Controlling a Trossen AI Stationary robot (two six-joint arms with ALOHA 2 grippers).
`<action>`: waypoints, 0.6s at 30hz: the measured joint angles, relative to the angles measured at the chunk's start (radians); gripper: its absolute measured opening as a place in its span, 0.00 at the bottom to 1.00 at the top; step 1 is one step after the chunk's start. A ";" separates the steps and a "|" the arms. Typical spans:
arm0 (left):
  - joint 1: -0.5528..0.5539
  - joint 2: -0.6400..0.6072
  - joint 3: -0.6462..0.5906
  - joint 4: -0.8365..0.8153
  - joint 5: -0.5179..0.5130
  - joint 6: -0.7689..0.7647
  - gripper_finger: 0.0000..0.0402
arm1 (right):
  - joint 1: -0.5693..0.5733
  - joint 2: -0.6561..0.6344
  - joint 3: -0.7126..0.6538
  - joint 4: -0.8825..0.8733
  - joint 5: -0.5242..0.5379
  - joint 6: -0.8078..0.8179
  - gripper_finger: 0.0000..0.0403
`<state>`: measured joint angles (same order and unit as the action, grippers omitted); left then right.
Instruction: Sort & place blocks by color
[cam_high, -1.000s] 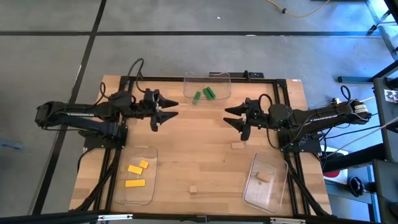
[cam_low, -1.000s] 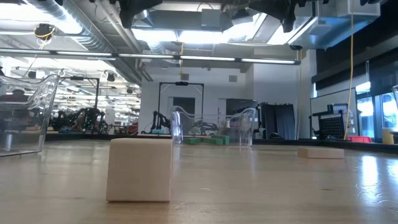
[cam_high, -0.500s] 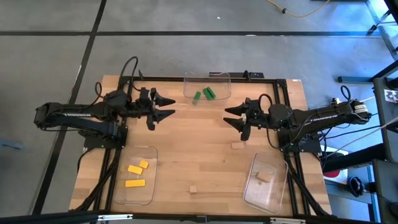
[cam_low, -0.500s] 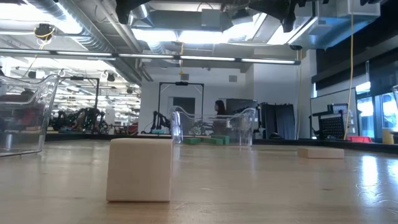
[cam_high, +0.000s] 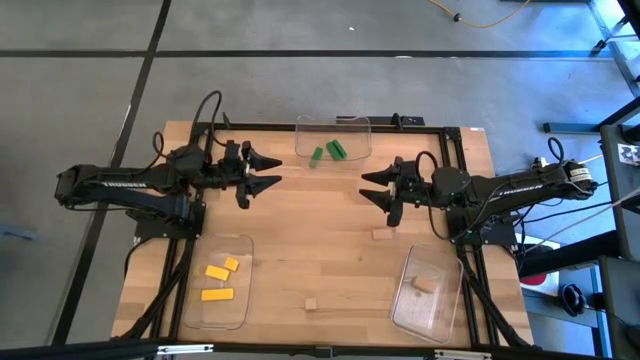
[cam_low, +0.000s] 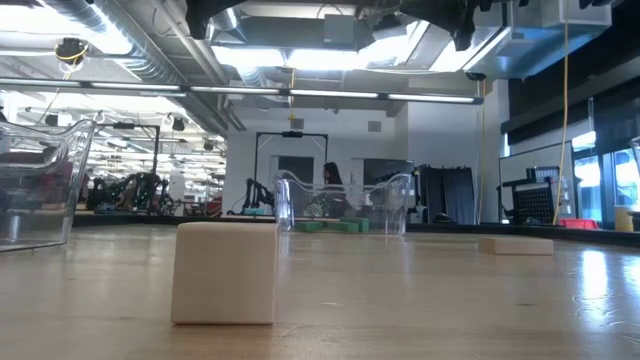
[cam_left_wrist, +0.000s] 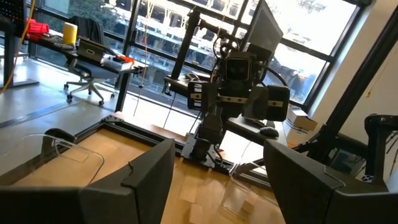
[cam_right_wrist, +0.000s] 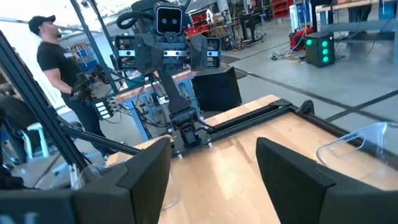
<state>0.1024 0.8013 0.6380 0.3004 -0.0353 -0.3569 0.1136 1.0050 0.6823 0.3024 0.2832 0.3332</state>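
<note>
Three green blocks (cam_high: 316, 155) (cam_high: 336, 150) lie in the clear tray at the far edge (cam_high: 333, 122). Three yellow blocks (cam_high: 217, 271) lie in the near-left tray (cam_high: 240, 310). One tan block (cam_high: 425, 283) lies in the near-right tray (cam_high: 404, 308). Two more tan blocks rest flat on the bare table (cam_high: 381, 234) (cam_high: 311, 304); the low view shows them too (cam_low: 225, 272) (cam_low: 515, 245). My left gripper (cam_high: 262, 172) hovers open over the table's left half. My right gripper (cam_high: 375, 188) hovers open over the right half, just beyond the loose tan block. Both hold nothing.
The black frame rails (cam_high: 440, 128) run along the table's far and side edges. Bare wood lies between the two grippers and between the three trays. A person (cam_right_wrist: 53, 56) stands in the room beyond the table, and another walks far off (cam_low: 330, 180).
My left gripper has drawn back a little toward the table's left and far edges, then stopped, still open. The blocks have not moved. A person far off in the room has walked leftward in the low view.
</note>
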 joint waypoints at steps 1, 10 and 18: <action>0.000 0.000 0.000 0.000 0.000 0.000 0.59 | 0.000 0.000 0.000 0.000 0.000 -0.012 0.59; 0.000 0.000 0.000 0.000 0.000 0.000 0.59 | 0.000 0.000 0.000 0.000 0.001 -0.042 0.59; 0.000 0.000 -0.001 0.000 0.000 0.000 0.59 | -0.001 -0.001 0.020 -0.091 0.002 0.143 0.59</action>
<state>0.1024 0.8017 0.6373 0.3004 -0.0357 -0.3565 0.1131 1.0041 0.7026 0.2116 0.2853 0.4758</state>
